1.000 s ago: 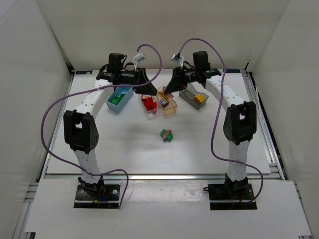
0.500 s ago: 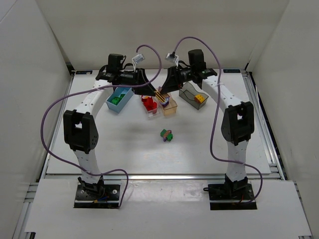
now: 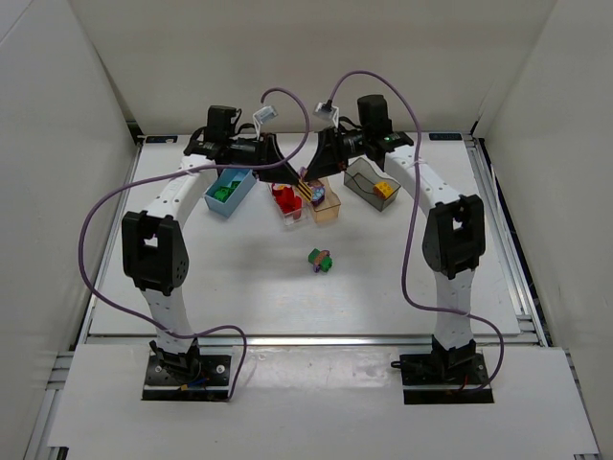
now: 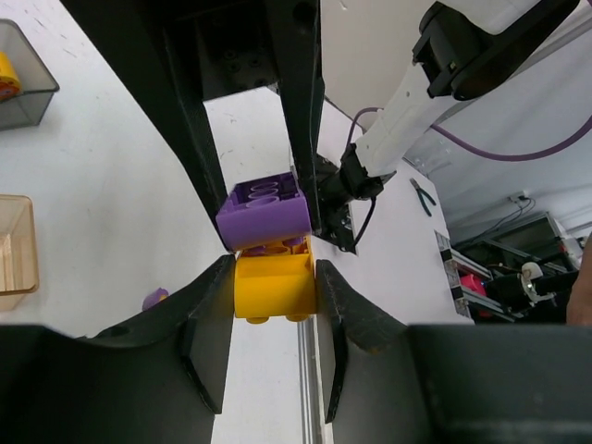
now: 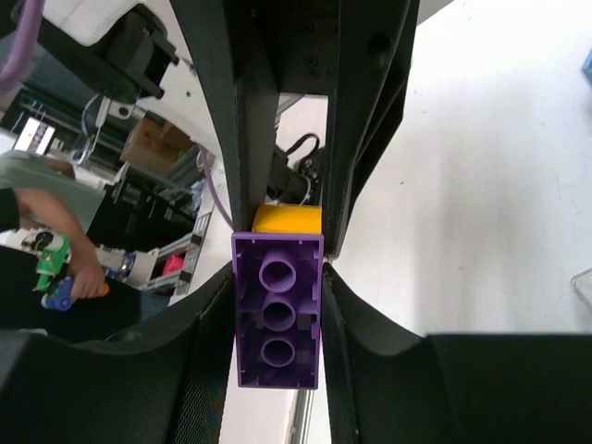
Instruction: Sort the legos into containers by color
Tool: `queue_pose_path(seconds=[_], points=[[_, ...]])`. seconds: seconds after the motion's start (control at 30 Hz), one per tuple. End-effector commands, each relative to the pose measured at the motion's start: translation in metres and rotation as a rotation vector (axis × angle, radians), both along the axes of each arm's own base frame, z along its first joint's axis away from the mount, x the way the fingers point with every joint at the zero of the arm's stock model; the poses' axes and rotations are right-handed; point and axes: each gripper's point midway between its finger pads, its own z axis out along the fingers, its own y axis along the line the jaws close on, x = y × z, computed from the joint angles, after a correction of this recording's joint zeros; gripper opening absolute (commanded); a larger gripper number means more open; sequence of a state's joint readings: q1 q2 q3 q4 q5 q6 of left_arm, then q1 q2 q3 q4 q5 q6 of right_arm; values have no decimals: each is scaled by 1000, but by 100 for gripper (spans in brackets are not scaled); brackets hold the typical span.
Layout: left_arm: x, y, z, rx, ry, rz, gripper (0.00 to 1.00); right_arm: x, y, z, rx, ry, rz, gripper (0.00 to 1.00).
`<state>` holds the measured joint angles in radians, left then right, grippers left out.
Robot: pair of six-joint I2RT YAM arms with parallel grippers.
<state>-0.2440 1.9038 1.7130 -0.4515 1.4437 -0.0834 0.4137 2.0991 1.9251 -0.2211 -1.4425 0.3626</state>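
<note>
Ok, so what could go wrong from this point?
1. The left gripper clamps the yellow brick and the right gripper the purple brick, the two stuck together; pulling them apart could jerk one loose.
2. They hang about over the clear bin of red bricks and the peach bin, so a dropped brick might land with the wrong colour.

Glossy smooth plastic: purple brick (image 5: 277,319), yellow brick (image 4: 273,289).
</note>
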Motion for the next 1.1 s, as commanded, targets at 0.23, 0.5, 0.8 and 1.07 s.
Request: queue_pose_path(seconds=[0.23,0.5,0.8,1.07], points=[[-33,6,2,-15,6,-34,11,46,-24,5,-14,-156,-170,0],[-23,34,-3,62,-69,147,12,89,-32,-69,-324,-308,-388,0],[24,61,17,172,-215,405,12,117,-31,-158,-690,-478,-498,3],[31,69,15,193,-217,450,12,132,-42,-198,-824,-536,-522,39]])
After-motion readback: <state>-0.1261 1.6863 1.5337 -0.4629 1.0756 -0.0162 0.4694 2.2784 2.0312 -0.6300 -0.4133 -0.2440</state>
